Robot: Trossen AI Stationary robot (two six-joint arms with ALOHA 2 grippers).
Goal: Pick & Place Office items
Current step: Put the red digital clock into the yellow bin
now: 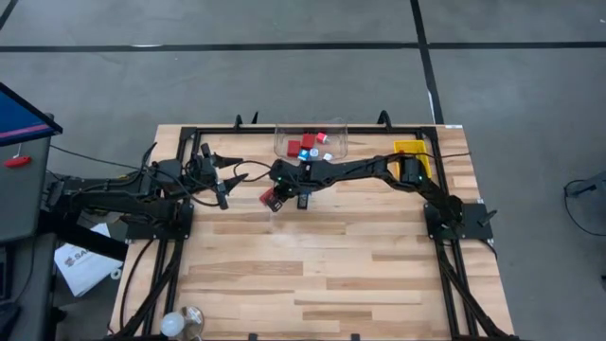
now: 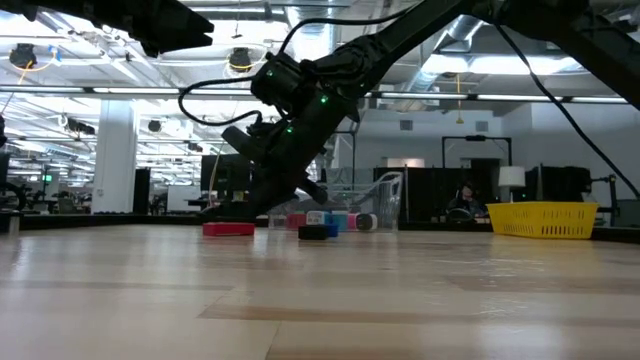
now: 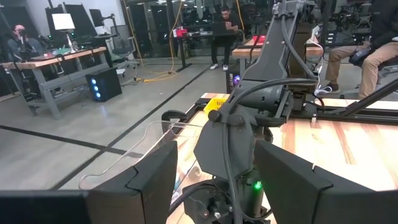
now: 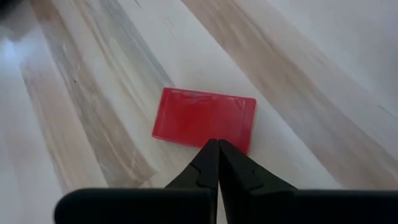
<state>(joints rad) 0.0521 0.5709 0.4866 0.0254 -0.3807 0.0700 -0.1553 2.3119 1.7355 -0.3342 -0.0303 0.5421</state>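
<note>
Pressing its fingertips together with nothing between them, the right gripper hangs over the red block, which lies flat on the table near the clear tub. Its arm stretches left from the far right. The left gripper waits half spread at the left, empty.

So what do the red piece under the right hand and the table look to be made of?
Red piece: probably plastic, smooth with a slight sheen and moulded edges. Table: wood, pale planks with visible grain, slightly glossy finish.

Red block; yellow tray; clear tub; pale striped wood table.
</note>
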